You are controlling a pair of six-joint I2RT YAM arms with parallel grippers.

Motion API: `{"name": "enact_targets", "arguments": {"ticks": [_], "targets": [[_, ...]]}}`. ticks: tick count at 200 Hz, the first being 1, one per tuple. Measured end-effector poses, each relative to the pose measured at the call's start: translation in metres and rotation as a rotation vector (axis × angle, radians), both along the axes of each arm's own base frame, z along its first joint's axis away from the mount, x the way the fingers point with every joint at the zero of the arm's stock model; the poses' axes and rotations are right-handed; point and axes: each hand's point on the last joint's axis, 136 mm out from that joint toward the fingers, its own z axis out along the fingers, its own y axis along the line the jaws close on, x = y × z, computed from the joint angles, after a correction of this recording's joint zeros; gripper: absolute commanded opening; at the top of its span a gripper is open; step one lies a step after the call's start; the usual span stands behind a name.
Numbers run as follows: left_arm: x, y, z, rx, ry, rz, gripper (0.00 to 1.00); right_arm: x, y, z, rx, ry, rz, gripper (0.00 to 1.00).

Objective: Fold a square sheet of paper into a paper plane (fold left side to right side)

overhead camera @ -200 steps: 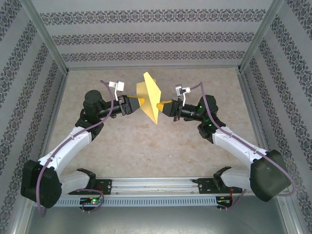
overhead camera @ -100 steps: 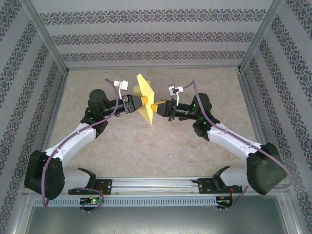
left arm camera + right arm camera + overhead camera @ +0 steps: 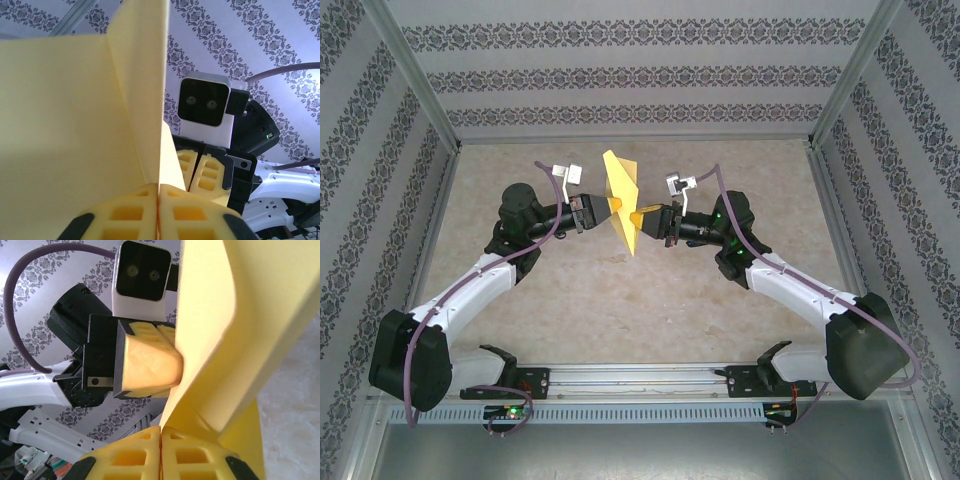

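The pale-yellow sheet of paper, creased into a smaller folded shape, hangs upright in the air over the middle of the table. My left gripper comes at it from the left and is shut on its edge. From the right, my right gripper pinches the opposite side. In the left wrist view the paper rises out of the closed left gripper, with the right gripper's fingers just behind it. In the right wrist view the paper leaves the seam of the closed right gripper, and the left fingers press against it.
The beige table lies below the paper. Patterned walls with metal posts enclose the back and both sides. A rail with the arm bases runs along the near edge.
Both arms have drawn closer together. The left jaws have closed on the paper, which has turned more edge-on to the top camera.
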Motion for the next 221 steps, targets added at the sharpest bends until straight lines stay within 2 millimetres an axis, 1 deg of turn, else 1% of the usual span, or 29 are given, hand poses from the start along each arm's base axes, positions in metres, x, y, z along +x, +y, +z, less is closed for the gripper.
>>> {"name": "enact_targets", "arguments": {"ticks": [17, 42, 61, 89, 109, 125, 146, 168, 186, 221], "targets": [[0.001, 0.000, 0.000, 0.000, 0.001, 0.003, 0.04, 0.003, -0.002, 0.000, 0.000, 0.005, -0.012, 0.24], [0.001, 0.000, 0.000, -0.001, 0.001, 0.004, 0.03, 0.008, -0.012, -0.001, -0.003, 0.014, -0.053, 0.37], [0.001, 0.000, 0.000, -0.002, 0.003, 0.007, 0.03, 0.007, -0.023, 0.001, -0.001, 0.008, -0.090, 0.51], [0.002, 0.001, 0.000, -0.003, 0.003, 0.012, 0.03, 0.002, -0.038, 0.004, -0.005, -0.006, -0.153, 0.68], [0.002, 0.001, 0.000, -0.003, 0.004, 0.015, 0.03, 0.002, -0.042, -0.002, -0.017, 0.005, -0.179, 0.77], [0.002, 0.001, 0.001, -0.005, 0.006, 0.015, 0.03, 0.004, -0.040, -0.012, -0.030, 0.039, -0.182, 0.82], [0.002, 0.001, 0.002, -0.010, 0.005, 0.015, 0.03, 0.003, -0.030, -0.026, -0.049, 0.088, -0.157, 0.84], [0.002, 0.001, 0.004, -0.015, -0.001, 0.015, 0.03, -0.001, -0.018, -0.034, -0.066, 0.109, -0.120, 0.84], [0.003, 0.001, 0.004, -0.016, -0.003, 0.017, 0.03, 0.000, -0.010, -0.032, -0.066, 0.110, -0.104, 0.80], [0.003, 0.001, 0.004, -0.016, -0.003, 0.019, 0.03, 0.006, 0.002, -0.018, -0.049, 0.094, -0.088, 0.71]]}}
